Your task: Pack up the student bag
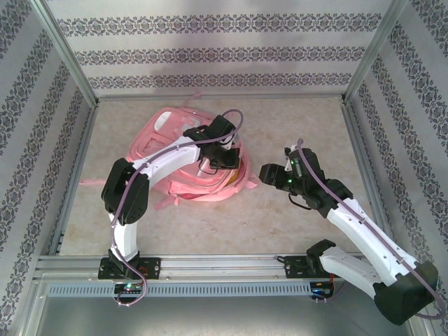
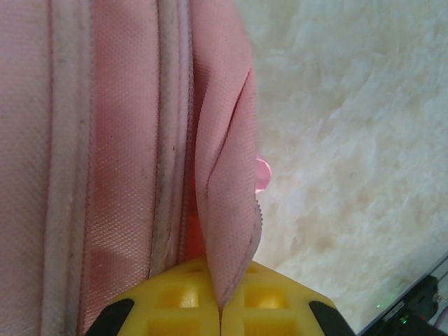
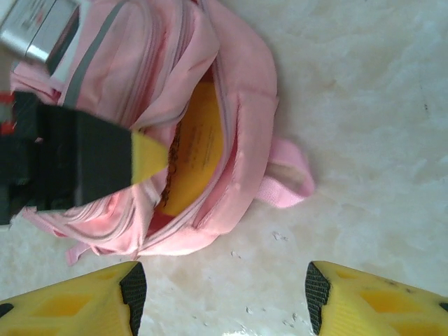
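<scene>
Bare table [image 1: 245, 217] between right pincer [image 1: 269, 173] and student bag [image 1: 155, 140]; left pincer [image 3: 143, 157] overhangs its opening.

Overhead, left arm [image 1: 168, 159] hid part of student bag [image 1: 155, 136]; yellow item [image 3: 199, 136] inside was mostly covered by fabric, print unreadable; left gripper [image 3: 143, 157] was blurred, edge-cropped

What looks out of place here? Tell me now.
Nothing spilled or torn. The backpack lies flat with its zip mouth gaping where the left claw pinches a flap of its fabric; a yellow item shows inside.
</scene>
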You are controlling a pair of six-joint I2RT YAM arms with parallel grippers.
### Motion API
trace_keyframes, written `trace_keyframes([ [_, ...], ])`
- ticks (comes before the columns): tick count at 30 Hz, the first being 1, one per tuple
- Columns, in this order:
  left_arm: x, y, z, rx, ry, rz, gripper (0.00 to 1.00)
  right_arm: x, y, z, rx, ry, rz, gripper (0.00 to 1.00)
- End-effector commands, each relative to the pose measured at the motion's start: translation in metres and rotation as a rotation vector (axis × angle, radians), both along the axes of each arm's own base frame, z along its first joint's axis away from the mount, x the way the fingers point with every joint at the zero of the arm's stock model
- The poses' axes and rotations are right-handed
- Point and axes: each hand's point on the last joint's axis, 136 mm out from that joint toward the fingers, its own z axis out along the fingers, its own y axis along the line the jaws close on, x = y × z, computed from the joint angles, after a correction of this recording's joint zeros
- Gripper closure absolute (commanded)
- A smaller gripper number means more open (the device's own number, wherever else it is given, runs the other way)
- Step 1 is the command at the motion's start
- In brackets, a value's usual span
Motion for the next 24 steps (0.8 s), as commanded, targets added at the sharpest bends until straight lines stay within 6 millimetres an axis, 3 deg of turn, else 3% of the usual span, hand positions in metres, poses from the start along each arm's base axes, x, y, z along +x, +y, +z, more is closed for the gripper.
trace_keyframes([
  [1, 0.015, -0.039, 0.037, -0.173, -0.061, -0.007, 1.00, -0.011, -0.008, -0.001, -0.035, -0.011, 0.029, 0.37],
  [10, 0.042, -0.077, 0.026, -0.306, 0.006, 0.039, 0.98, -0.028, 0.015, -0.016, -0.143, 0.004, 0.131, 0.44],
  [13, 0.047, -0.080, 0.034, -0.323, -0.007, 0.042, 0.87, -0.031, 0.027, -0.022, -0.128, 0.001, 0.164, 0.44],
  [18, 0.048, -0.058, 0.069, -0.319, -0.059, 0.046, 0.53, -0.043, 0.074, -0.040, -0.044, -0.027, 0.313, 0.43],
  [21, 0.045, -0.027, 0.094, -0.289, -0.112, 0.083, 0.45, -0.050, 0.109, -0.040, 0.005, -0.153, 0.408, 0.42],
  [24, 0.046, 0.020, 0.120, -0.245, -0.184, 0.181, 0.42, -0.052, 0.137, -0.049, 0.027, -0.190, 0.447, 0.41],
])
